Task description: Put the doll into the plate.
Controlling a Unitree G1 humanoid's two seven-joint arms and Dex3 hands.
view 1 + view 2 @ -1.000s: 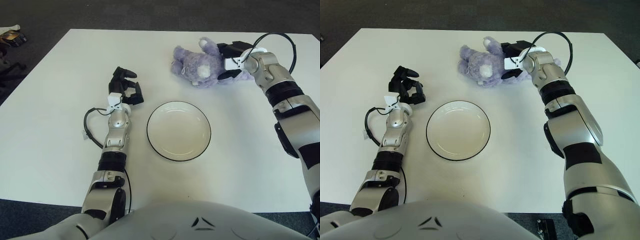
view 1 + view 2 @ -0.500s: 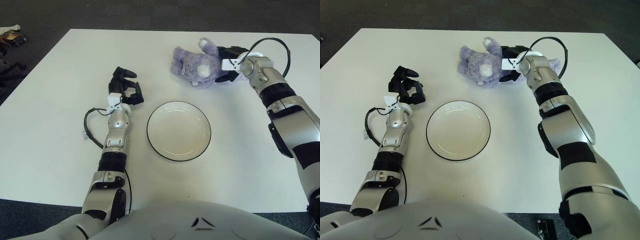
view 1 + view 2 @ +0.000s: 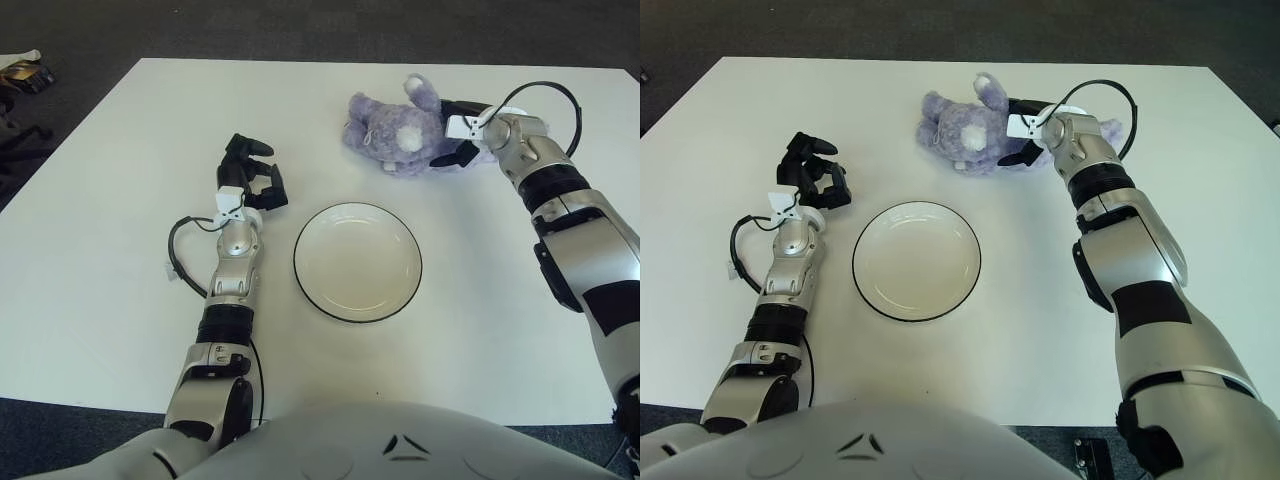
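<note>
A purple plush doll (image 3: pixel 390 130) lies on the white table at the far middle, beyond the plate. My right hand (image 3: pixel 460 138) presses against the doll's right side, with its dark fingers spread open against the plush. The white plate (image 3: pixel 357 262) with a dark rim sits in the middle of the table, nothing in it, a short gap in front of the doll. To the left of the plate, my left hand (image 3: pixel 250 176) shows with its fingers curled, holding nothing.
A black cable (image 3: pixel 180 258) loops out from my left forearm onto the table. Another cable (image 3: pixel 560 95) arcs above my right wrist. The table's far edge (image 3: pixel 300 60) runs just behind the doll, with dark floor beyond.
My right hand has pushed closer into the doll and its fingers have opened slightly. The doll has shifted slightly. The left arm has not moved.
</note>
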